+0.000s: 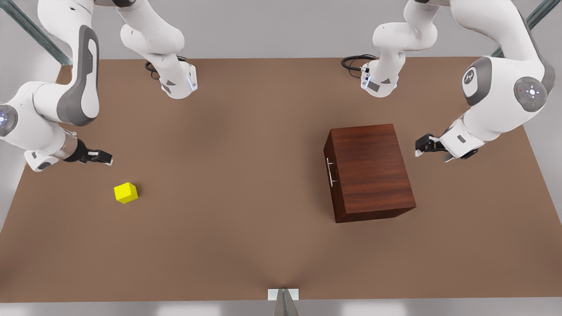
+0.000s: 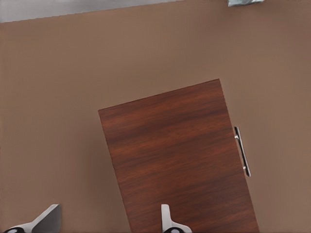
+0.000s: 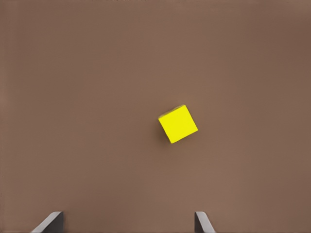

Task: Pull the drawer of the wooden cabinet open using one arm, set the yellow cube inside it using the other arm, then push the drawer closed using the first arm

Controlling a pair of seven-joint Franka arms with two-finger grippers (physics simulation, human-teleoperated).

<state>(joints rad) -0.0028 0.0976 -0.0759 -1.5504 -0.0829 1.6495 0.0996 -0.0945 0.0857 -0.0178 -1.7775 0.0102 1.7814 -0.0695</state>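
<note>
The wooden cabinet (image 1: 371, 169) stands on the table toward the front view's right, seen from above in the left wrist view as a dark grained top (image 2: 180, 155). Its drawer (image 1: 330, 184) is shut, with the silver bar handle (image 1: 330, 172) (image 2: 242, 151) facing the front view's left. My left gripper (image 1: 420, 145) (image 2: 108, 224) hovers open beside the cabinet's back side, touching nothing. The yellow cube (image 1: 126, 192) (image 3: 178, 124) rests on the table at the front view's left. My right gripper (image 1: 104, 157) (image 3: 126, 224) hangs open a little behind the cube, holding nothing.
The brown table (image 1: 237, 175) stretches wide between cube and cabinet. Both arm bases (image 1: 178, 81) (image 1: 380, 81) stand at the far edge with black cables. A small grey mount (image 1: 283, 295) sits at the near edge.
</note>
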